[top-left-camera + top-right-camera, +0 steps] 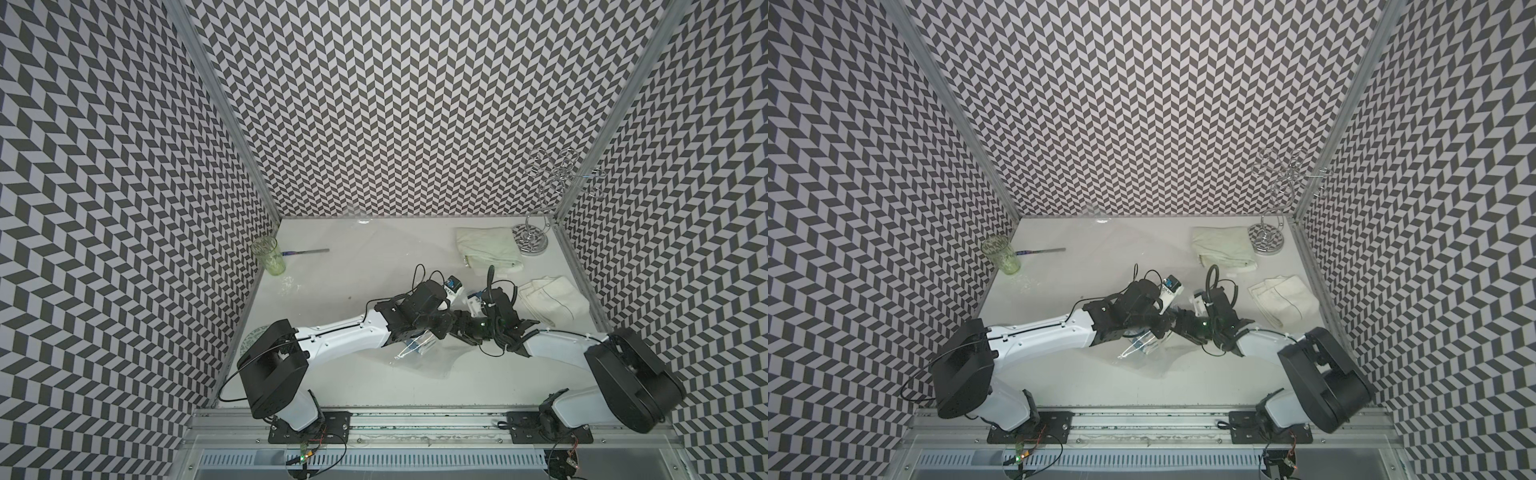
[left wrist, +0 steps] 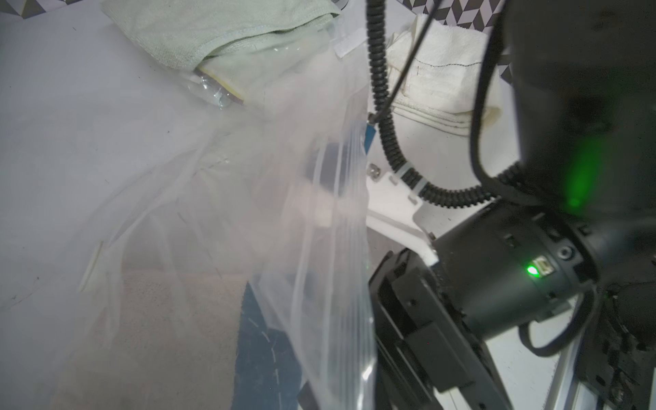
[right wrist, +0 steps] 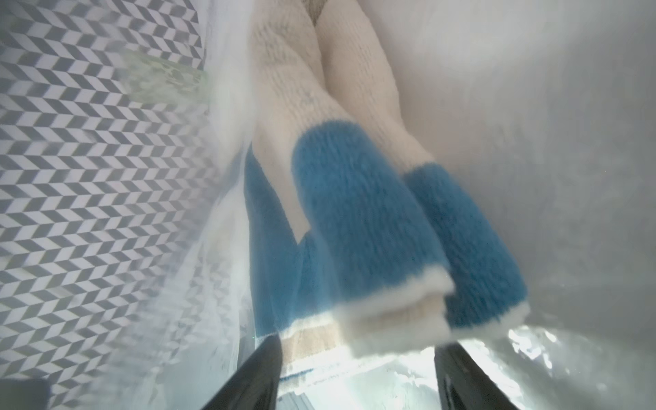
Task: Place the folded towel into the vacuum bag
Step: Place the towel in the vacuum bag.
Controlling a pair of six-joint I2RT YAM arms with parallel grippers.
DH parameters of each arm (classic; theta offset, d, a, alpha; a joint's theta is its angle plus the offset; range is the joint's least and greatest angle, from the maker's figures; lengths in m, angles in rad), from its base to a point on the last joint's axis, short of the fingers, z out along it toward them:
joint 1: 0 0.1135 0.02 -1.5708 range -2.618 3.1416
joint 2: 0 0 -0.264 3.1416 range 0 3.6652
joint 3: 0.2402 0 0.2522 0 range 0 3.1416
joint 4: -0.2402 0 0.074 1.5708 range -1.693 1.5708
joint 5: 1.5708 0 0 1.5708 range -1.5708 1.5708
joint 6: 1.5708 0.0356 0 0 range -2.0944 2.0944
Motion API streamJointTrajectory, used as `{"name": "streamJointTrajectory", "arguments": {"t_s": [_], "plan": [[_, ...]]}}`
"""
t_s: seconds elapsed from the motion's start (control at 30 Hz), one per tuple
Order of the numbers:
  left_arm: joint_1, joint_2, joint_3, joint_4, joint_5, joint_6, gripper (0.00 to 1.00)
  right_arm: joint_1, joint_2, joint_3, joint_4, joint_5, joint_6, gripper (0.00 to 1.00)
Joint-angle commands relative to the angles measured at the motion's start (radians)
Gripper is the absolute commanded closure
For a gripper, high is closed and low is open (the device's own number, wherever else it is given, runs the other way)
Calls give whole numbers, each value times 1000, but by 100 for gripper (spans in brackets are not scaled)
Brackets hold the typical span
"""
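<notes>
Resting inside the vacuum bag [image 2: 312, 269], the folded towel [image 3: 355, 213], cream with a blue band, lies with its near end just ahead of the right pincer [image 3: 358, 355]. That pincer: released, fingers spread, nothing between them, seemingly within the bag's mouth. Left pincer [image 1: 434, 332]: clenched. Its fingers are mostly hidden, but the zip-seal lip hangs raised right beside it, so I judge it to be pinching the film. The bag lies clear across the middle of the table [image 1: 353, 395], mouth toward the arms.

Risks:
- Towel sits shallow, near the mouth. Terry loops could catch a fingertip on withdrawal and drag it back out.
- Glossy film may slip from the left pinch, dropping the lip onto the right pincer.
- Arms crowded close, cables near.

Green towel [image 1: 486, 249] and white towel [image 1: 552, 299] lie close together, far right.
</notes>
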Motion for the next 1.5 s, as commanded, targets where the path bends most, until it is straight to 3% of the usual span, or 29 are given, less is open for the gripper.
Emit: {"name": "streamJointTrajectory", "arguments": {"t_s": [0.0, 0.17, 0.3, 0.4, 0.57, 0.63, 0.77, 0.97, 1.1, 1.2, 1.33, 1.4, 1.47], "plan": [[-16, -24, -4, 64, 39, -19, 95, 56, -27, -74, 155, 41, 211, 27], [-26, -9, 9, 63, 49, -13, 95, 127, 67, -120, 359, 61, 372, 24], [-29, -5, 13, 58, 57, -1, 96, 146, 98, -106, 435, 132, 388, 28], [-29, -5, 20, 52, 65, 9, 95, 145, 91, -101, 479, 212, 363, 40], [-29, 4, 35, 32, 77, 28, 96, 138, 142, -74, 594, 197, 305, 81], [-29, 0, 34, 23, 73, 34, 96, 120, 171, -56, 689, 100, 266, 88], [-29, -10, 28, 20, 69, 43, 95, 93, 238, 18, 685, -169, 158, 100], [-28, -7, 23, 26, 66, 48, 95, 91, 177, 2, 539, -442, -31, 100], [-28, -6, 14, 36, 72, 48, 92, 78, 105, 10, 400, -526, -139, 100], [-28, -7, 10, 45, 90, 45, 89, 77, 128, 74, 262, -515, -241, 100], [-32, -5, 20, 57, 124, 29, 79, 90, 262, 125, 303, -427, -203, 100], [-32, -13, 34, 31, 124, 11, 69, 87, 316, 136, 292, -361, -192, 100], [-31, -49, 36, -4, 111, -25, 53, 84, 337, 132, 262, -273, -183, 100]]}}
